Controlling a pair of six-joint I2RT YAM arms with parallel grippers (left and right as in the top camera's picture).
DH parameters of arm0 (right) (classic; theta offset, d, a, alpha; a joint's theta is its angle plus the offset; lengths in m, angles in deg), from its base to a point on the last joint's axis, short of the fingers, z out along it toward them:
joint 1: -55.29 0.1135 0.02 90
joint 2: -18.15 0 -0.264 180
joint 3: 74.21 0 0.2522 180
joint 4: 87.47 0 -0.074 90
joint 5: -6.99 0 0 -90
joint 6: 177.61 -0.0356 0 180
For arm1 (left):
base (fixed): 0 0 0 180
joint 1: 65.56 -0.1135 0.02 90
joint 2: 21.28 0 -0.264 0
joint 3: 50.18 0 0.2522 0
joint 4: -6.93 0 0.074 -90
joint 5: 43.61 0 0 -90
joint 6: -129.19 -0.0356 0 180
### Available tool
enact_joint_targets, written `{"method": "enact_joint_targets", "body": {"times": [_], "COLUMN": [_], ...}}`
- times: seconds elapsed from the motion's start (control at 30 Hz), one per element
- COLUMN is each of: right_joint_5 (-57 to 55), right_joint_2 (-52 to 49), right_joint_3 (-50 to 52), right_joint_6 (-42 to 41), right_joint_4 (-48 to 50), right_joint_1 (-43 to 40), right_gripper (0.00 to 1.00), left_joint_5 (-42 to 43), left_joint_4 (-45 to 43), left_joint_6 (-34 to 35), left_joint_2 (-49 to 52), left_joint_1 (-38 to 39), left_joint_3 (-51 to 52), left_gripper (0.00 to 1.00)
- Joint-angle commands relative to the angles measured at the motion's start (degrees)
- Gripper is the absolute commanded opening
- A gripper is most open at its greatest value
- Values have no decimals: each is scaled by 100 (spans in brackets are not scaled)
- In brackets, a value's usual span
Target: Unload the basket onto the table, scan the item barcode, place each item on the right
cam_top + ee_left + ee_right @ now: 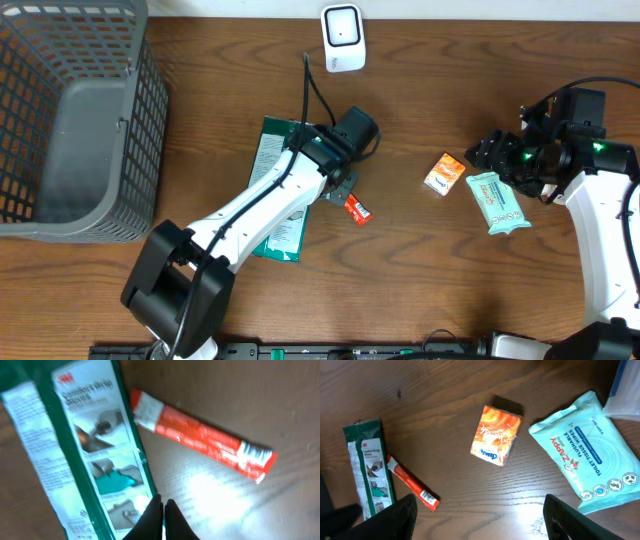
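1. Where the left wrist camera looks down, I see the left claw (163, 516) clenched, its two dark tips pressed together with nothing between them.
2. The tips sit just beside the edge of the green 3M package (90, 450). The frame cuts it off at the top, left and bottom, and past the logo its print is too blurred for me to read.
3. The red stick packet (205, 440) lies flat just beside the package, slanting away from the claw and not touched by it. A striped patch near its far end may be a barcode, but I cannot tell through the blur and glare.
4. From overhead, the left arm (265, 195) covers the middle of the package and hides the claw itself.
5. The right claw (480, 522) is released, its fingers spread wide over bare wood and grasping nothing.
6. Ahead of it lie an orange tissue pack (496, 435) and teal wipes (587, 452), near each other but apart.
7. A pale plastic thing (625, 390) is cut off at that view's upper right corner, and I cannot identify it.
8. The white scanner (342, 38) stands at the table's far edge, well apart from the packet. A grey basket (60, 110) sits at the left.
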Motion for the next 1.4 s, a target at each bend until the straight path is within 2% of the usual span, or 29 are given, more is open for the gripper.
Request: {"method": "enact_joint_targets", "body": {"times": [0.0, 0.2, 0.4, 0.6, 1.07, 1.13, 1.2, 1.37], "right_joint_5": [-85, -85, -87, -85, -96, -140, -151, -149], "right_joint_2": [9, 9, 9, 9, 9, 9, 9, 9], "right_joint_3": [-55, -55, -55, -55, -55, -55, -55, -55], "right_joint_6": [105, 105, 105, 103, 105, 105, 107, 105], "right_joint_4": [22, -15, -13, -33, -81, -107, -111, -111], "right_joint_1": [35, 35, 35, 35, 35, 35, 35, 35], "right_gripper": [76, 77, 77, 77, 79, 79, 79, 81], "left_joint_5": [866, 1537, 1965, 2017, 1934, 1668, 1676, 1672], "left_joint_4": [66, -164, -496, -1128, -3877, -3799, -3359, -1419], "left_joint_6": [-245, -243, -236, 0, 278, 264, 116, -651], "left_joint_2": [63, 236, 505, 920, 1119, 1102, 1021, 780], "left_joint_1": [26, 221, 483, 555, 542, 492, 409, 210], "left_joint_3": [260, 732, 758, 758, 713, 529, 256, -531], "left_gripper": [7, 7, 7, 7, 8, 8, 8, 8]}}
